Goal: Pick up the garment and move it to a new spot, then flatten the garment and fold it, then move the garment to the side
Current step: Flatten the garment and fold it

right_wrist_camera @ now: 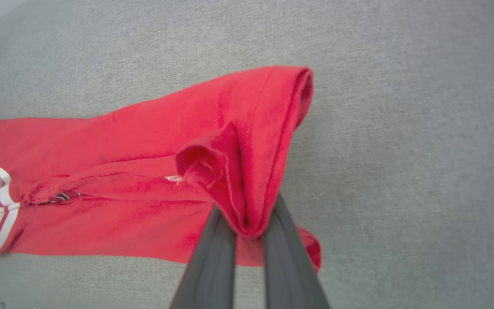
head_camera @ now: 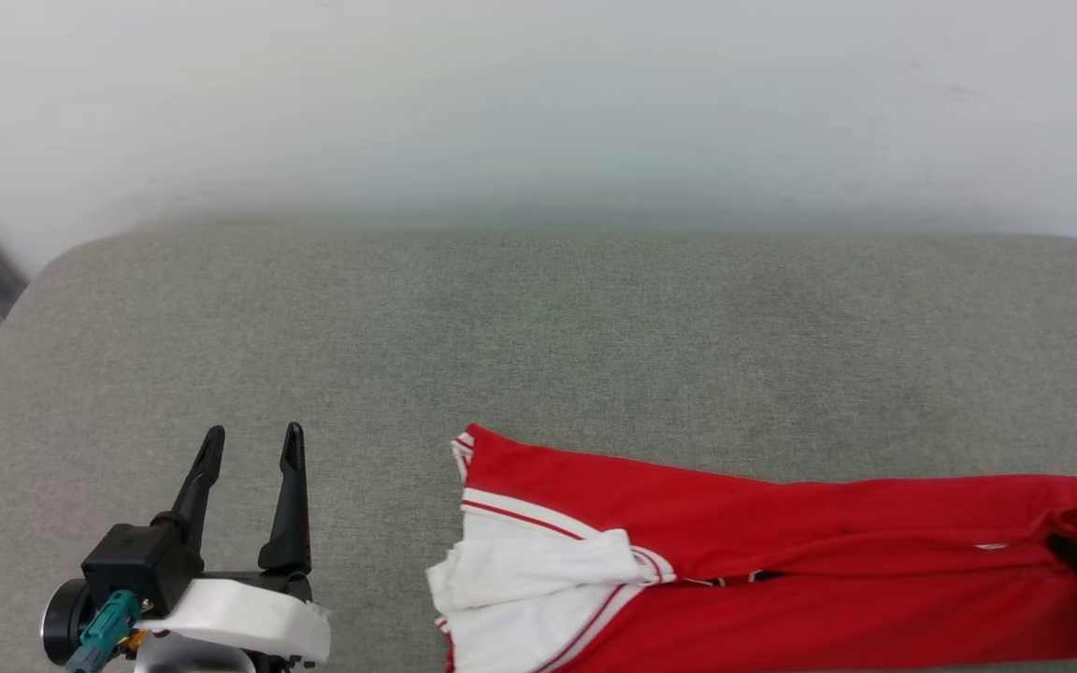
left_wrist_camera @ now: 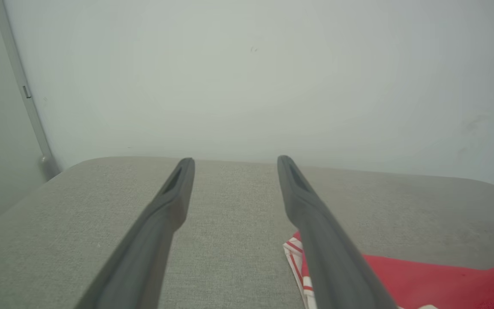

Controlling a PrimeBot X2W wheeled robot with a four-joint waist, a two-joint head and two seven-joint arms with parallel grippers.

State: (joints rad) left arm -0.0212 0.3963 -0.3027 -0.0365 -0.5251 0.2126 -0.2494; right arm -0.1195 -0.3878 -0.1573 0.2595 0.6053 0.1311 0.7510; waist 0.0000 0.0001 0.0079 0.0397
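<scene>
Rightward, right gripper (right_wrist_camera: 249,216) pinching garment (right_wrist_camera: 144,137) hem

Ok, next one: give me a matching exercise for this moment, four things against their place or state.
Things:
1. dark two-fingered left end effector
2. dark two-fingered right end effector
3. bright red thin jersey shirt
4. white sleeve

Places or states:
A. bunched at the shirt's left end in the head view
B. open, over bare grey woven padded surface
C. shut on a raised fold of red cloth
D. lying stretched out lengthwise on the padded surface

Pairs: 1-B, 2-C, 3-D, 4-A
</scene>
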